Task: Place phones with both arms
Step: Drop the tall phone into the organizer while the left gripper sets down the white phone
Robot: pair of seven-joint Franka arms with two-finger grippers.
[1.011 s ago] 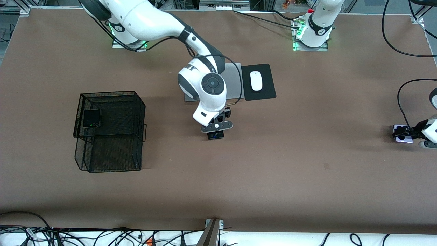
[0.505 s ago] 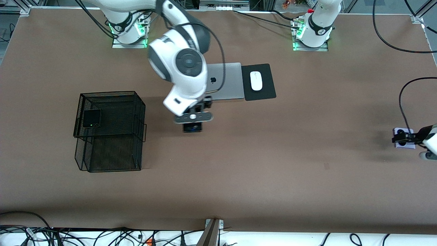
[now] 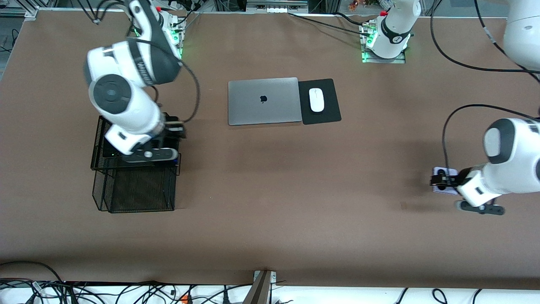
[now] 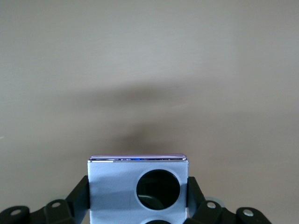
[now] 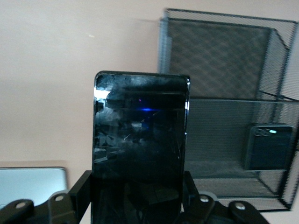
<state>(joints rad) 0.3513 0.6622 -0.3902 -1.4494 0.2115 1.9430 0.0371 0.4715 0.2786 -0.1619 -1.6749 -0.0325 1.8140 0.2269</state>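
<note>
Step in hand: carry to the mesh organiser (image 3: 135, 185). Right gripper (image 5: 138, 205), fingers pinching the slim black phone (image 5: 140, 140), is held over its top tier, where the folded black phone (image 5: 270, 147) lies. Left gripper (image 4: 138, 205), fingers pinching the lilac phone (image 4: 135, 186), is held above the worktop (image 3: 295, 190) at the left arm's end; a lowering and release onto the worktop is called for next.

Lighting's pretty even and bright from overhead, so the brown desk (image 3: 295, 202) only gets soft, smudgy shadows under both arms. Green glow at the two arm bases along the top edge. Right wrist view is slightly soft, with glare streaks on the slim black phone (image 5: 140, 135). Left wrist view looks washed-out beige.
</note>
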